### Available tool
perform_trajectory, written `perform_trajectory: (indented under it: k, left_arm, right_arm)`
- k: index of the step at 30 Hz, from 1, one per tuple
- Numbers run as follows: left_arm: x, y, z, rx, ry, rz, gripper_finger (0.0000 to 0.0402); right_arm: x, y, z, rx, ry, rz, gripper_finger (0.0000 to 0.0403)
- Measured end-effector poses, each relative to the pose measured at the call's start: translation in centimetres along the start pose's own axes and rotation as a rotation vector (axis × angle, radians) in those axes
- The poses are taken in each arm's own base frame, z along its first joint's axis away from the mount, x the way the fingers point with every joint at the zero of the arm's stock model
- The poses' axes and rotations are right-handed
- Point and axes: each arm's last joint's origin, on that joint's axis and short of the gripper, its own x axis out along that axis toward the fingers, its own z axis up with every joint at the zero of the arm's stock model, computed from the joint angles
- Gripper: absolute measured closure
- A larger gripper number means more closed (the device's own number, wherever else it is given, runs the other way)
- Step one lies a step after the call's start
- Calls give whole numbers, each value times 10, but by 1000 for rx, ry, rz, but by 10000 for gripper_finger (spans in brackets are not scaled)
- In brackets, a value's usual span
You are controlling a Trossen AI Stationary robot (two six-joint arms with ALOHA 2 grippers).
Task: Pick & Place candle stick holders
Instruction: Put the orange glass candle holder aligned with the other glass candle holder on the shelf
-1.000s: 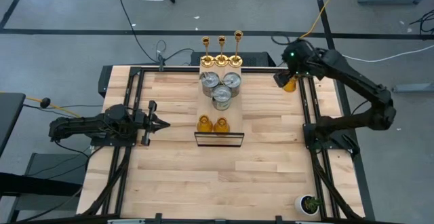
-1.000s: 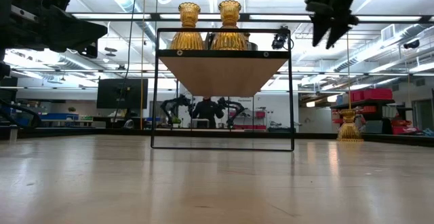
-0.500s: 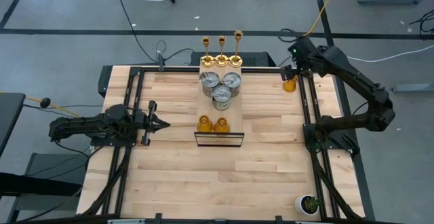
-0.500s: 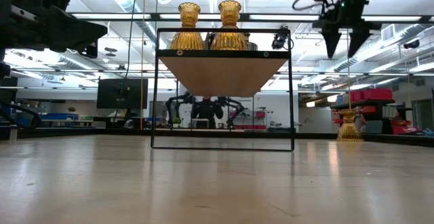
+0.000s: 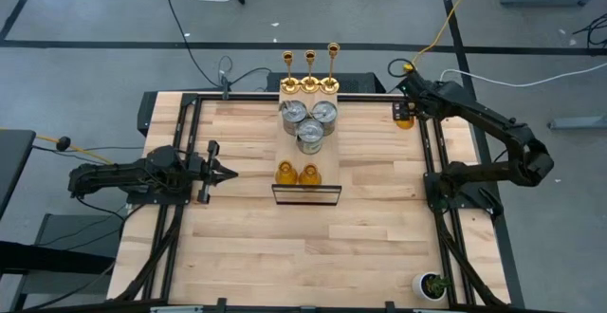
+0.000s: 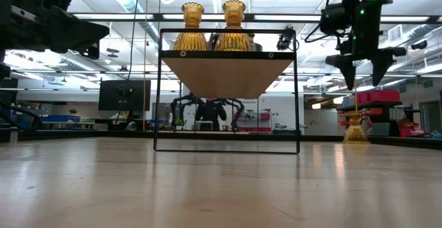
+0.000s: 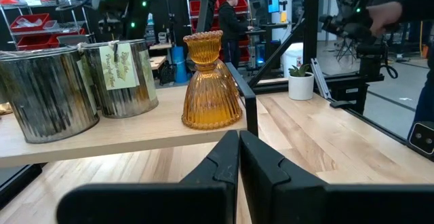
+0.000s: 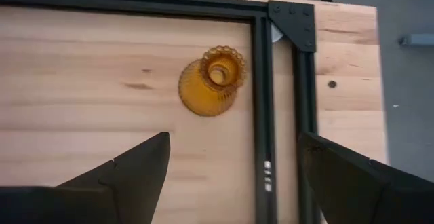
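Note:
A flat wooden rack stands mid-table. On it are three gold candlesticks at the far end, three silver cans in the middle and two amber holders at the near end. A third amber holder stands upright on its base on the table near the far right corner. My right gripper hangs open above it, pointing steeply down, touching nothing. My left gripper is shut and level at the table's left, aimed at the rack.
A black metal frame runs along the table's edges, close beside the lone amber holder. A small potted plant stands at the near right corner. Bare wood lies between the rack and the right frame rail.
My right gripper has come down and shifted toward the table's right edge, rolling about its own axis, and now hangs over the lone amber holder. The holder and the pieces on the rack have stayed in place.

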Motion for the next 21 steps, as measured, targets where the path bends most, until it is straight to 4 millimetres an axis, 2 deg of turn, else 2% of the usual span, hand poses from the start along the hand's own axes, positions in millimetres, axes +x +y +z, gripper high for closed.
perform_trajectory:
  k: [10, 21]
  left_arm:
    - [0, 0, 0, 0, 0, 0, 383]
    - [0, 0, 0, 0, 0, 0, 383]
  right_arm:
    - [30, 5, -9, 159, -88, -32, 76]
    - [57, 8, -21, 236, -177, -46, 76]
